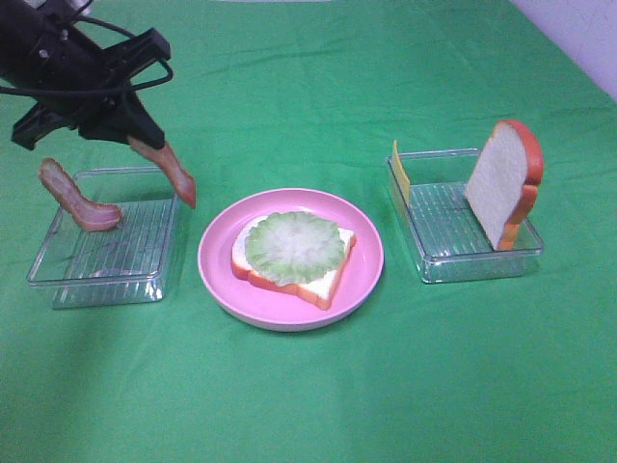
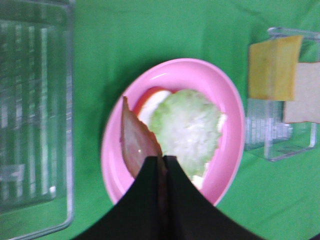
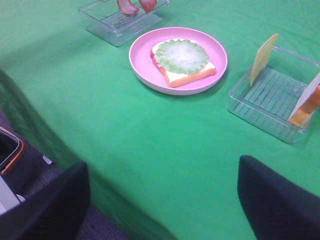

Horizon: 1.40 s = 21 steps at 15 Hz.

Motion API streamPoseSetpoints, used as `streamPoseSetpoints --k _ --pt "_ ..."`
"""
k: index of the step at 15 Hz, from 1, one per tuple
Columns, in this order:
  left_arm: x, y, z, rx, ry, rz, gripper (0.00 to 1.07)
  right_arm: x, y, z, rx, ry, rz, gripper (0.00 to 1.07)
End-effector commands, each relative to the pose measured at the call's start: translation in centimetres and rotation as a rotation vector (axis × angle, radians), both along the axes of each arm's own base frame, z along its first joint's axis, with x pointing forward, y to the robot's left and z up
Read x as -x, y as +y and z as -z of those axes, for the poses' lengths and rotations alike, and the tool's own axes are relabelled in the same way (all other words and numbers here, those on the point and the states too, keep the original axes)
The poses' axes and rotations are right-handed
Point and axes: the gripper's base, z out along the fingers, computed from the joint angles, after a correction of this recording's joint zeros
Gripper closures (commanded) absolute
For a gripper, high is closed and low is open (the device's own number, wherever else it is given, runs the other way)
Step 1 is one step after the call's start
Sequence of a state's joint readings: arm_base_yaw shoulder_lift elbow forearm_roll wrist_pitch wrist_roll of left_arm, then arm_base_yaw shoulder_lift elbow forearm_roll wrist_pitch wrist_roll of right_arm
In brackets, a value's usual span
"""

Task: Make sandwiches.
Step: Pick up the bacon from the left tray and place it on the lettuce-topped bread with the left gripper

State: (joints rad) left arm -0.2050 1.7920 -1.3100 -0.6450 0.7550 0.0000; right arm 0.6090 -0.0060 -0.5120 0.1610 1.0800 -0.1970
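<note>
**What Else Lies on My Table**

A green cloth (image 1: 308, 405) covers the whole table in front of me. In the middle sits a round pink plate (image 1: 369, 253). Just beside it on the left stands a clear plastic tray (image 1: 58, 278) with a ribbed floor. Just beside it on the right is a second clear tray (image 1: 445, 258) of the same make. At the far right corner I see a patch of pale wall (image 1: 578, 39). Where the cloth hangs over the table's edge, dark grey floor (image 3: 30, 131) shows.
</note>
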Motion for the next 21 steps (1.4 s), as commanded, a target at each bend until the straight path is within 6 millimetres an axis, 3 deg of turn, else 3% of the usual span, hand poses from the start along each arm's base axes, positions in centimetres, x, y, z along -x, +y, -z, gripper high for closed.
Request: streamPoseSetpoints --k 1,5,8,9,12,17,21 --pt "-0.6 -2.4 0.2 0.156 -0.057 0.046 1.07 0.0 -0.1 0.1 0.001 -0.020 -0.002 0.31" --pt "-1.1 -7.1 4.5 0.340 0.004 0.120 1.07 0.0 -0.1 0.1 0.001 -0.020 -0.002 0.31" --pt "-0.4 -10.8 8.7 0.398 0.051 0.210 1.07 0.0 -0.1 0.1 0.001 -0.020 -0.002 0.31" --pt "-0.3 -11.1 9.8 0.391 0.064 0.224 1.07 0.0 -0.1 0.1 0.001 -0.020 -0.002 0.31" --pt "-0.3 -10.6 11.5 0.334 0.079 0.270 1.07 0.0 -0.1 0.1 0.001 -0.020 -0.002 0.31" --pt "-1.7 -7.3 11.4 0.303 0.066 0.242 1.07 0.0 -0.1 0.1 0.001 -0.020 -0.002 0.31" --pt "-2.0 -6.6 11.4 0.203 0.036 0.222 1.07 0.0 -0.1 0.1 0.001 -0.020 -0.002 0.31"
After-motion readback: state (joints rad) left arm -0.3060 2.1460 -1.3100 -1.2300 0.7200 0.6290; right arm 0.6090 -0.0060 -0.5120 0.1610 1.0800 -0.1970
